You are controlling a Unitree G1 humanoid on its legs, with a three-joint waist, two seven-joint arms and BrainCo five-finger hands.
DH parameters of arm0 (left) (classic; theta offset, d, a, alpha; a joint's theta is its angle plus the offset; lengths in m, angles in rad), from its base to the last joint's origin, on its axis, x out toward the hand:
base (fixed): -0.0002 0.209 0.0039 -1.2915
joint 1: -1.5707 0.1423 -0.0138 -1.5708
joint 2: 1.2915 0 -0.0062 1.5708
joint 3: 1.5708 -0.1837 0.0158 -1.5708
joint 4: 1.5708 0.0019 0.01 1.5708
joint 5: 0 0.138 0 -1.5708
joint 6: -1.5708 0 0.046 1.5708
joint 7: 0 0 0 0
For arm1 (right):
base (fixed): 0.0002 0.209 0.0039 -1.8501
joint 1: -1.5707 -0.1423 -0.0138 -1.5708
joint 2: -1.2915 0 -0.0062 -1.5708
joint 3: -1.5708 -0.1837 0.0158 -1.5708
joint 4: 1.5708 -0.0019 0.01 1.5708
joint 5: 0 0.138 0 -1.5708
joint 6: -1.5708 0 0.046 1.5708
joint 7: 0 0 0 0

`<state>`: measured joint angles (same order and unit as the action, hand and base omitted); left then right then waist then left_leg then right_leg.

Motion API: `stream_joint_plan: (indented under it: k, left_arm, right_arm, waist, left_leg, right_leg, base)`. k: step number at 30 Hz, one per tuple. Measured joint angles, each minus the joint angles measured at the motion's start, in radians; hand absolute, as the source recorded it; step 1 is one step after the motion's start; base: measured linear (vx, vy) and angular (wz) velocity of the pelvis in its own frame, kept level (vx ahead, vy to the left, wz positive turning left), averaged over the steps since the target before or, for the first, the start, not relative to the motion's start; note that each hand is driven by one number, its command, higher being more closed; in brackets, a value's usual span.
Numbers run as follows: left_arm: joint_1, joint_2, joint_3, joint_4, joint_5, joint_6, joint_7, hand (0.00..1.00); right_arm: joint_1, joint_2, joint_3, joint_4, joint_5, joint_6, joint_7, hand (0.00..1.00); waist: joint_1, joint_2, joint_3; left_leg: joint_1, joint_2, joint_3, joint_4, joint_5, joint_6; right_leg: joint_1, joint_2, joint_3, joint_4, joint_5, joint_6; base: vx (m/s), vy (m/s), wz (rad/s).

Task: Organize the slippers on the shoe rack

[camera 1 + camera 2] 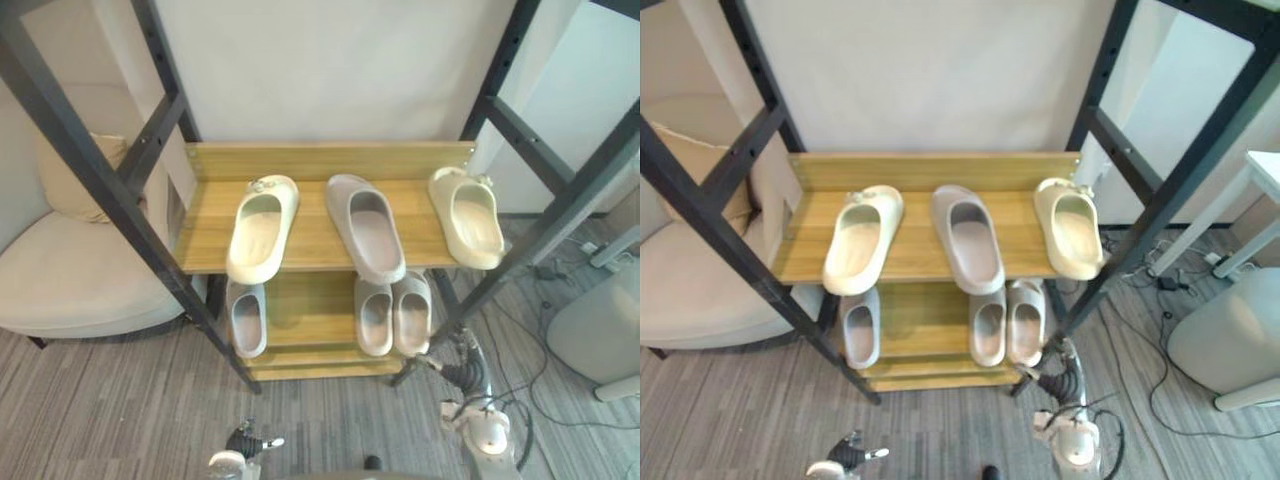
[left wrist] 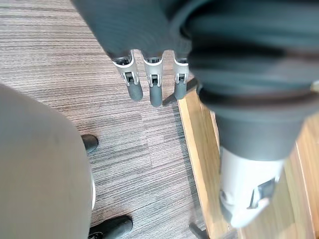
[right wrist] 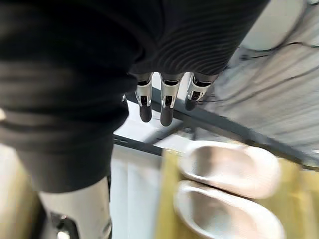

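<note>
Two cream slippers (image 1: 262, 228) are sitting at the left and right edges of the upper shelf (image 1: 312, 235), a grey slipper (image 1: 366, 228) between. Your left hand (image 2: 155, 92) and right hand (image 3: 167, 107) are hanging open, empty; you're aiming for the grey heel first.

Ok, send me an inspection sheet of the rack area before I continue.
Surface: wooden rack, two shelves.
Job's things: top shelf, left cream slipper, middle grey slipper, right cream slipper; lower shelf, single grey slipper left, grey pair right.
Clutter: nothing seen.
Hands: left hand and right hand open, empty.
Cables: loose cables on floor, right of rack.
Surroundings: dark frame, armchair left, white unit right.
</note>
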<state>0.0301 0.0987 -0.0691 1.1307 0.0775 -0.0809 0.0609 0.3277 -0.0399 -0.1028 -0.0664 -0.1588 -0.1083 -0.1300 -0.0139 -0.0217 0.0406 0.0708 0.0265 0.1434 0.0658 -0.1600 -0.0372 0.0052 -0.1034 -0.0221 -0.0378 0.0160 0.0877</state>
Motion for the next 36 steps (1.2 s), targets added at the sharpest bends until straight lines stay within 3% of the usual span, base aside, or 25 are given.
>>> stream_joint_plan:
  k: [14,30,36]
  left_arm:
    - [0.003,0.003,-0.01,0.003,0.006,-0.003,-0.006,0.0]
    - [0.004,0.003,-0.028,-0.002,0.018,-0.021,-0.01,0.0]
    - [0.004,0.003,-0.028,-0.01,0.018,-0.02,-0.021,0.0]
  right_arm:
    - [-0.053,-0.018,-0.01,-0.241,0.005,-0.055,-0.006,0.0]
    - [-0.26,-0.14,-0.009,-0.215,0.093,-0.069,0.004,0.0]
    - [-0.373,-0.207,-0.007,-0.079,0.131,-0.058,0.008,0.0]
  waist:
    - [-0.001,0.0,-0.002]
    - [0.008,0.004,-0.007]
    - [0.015,0.002,-0.008]
  left_leg:
    - [-0.004,-0.002,-0.018,-0.001,0.0,0.0]
    - [-0.033,-0.002,-0.088,0.009,0.012,-0.001]
    - [-0.038,-0.002,-0.11,0.007,0.019,-0.002]
  right_leg:
    - [0.004,0.0,-0.005,0.0,0.004,0.002]
    - [0.014,-0.003,-0.062,0.002,0.002,0.005]
    - [0.016,-0.002,-0.077,0.01,0.001,0.004]
  base:
    - [-0.02,-0.006,0.0]
    - [-0.02,-0.021,0.12]
    - [-0.01,-0.01,0.12]
